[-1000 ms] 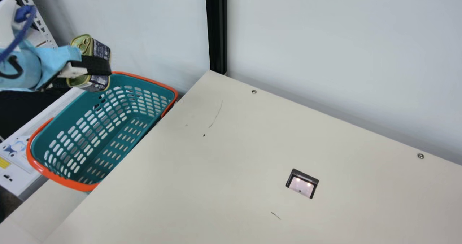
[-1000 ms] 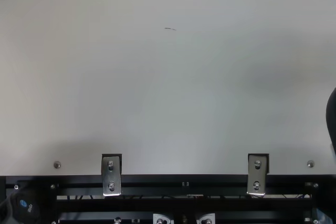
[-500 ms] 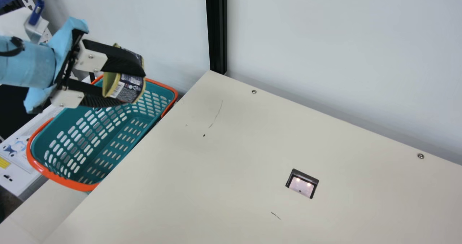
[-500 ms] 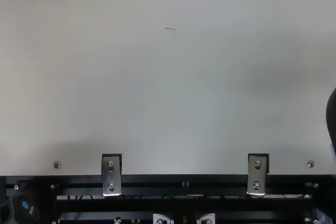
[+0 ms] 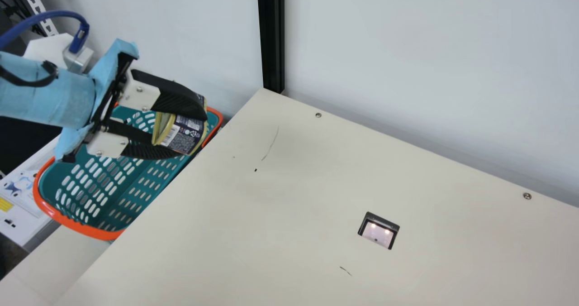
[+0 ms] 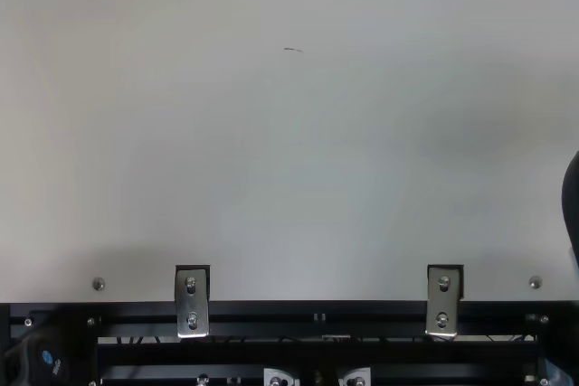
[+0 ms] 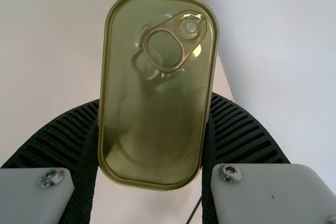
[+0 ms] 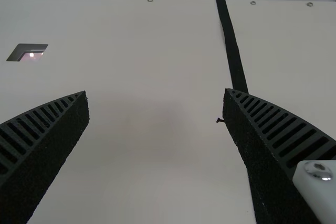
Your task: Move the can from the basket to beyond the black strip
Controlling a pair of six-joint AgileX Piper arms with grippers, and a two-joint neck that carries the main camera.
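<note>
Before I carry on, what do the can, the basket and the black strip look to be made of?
Can: thin metal, steel or aluminium, from its shiny gold-toned end and pull tab.
Basket: moulded plastic, smooth teal with an orange rim, judging by the regular slots.
Strip: matte black and thin, perhaps tape or fabric; I can't tell which.

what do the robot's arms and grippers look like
The left arm is wrapped in light blue, with a dark blue cable, a black strap and a white housing. The left gripper has tapered black ribbed fingers on white, screwed mounts. The right gripper has the same kind of fingers, and a white mount with a silver screw.
</note>
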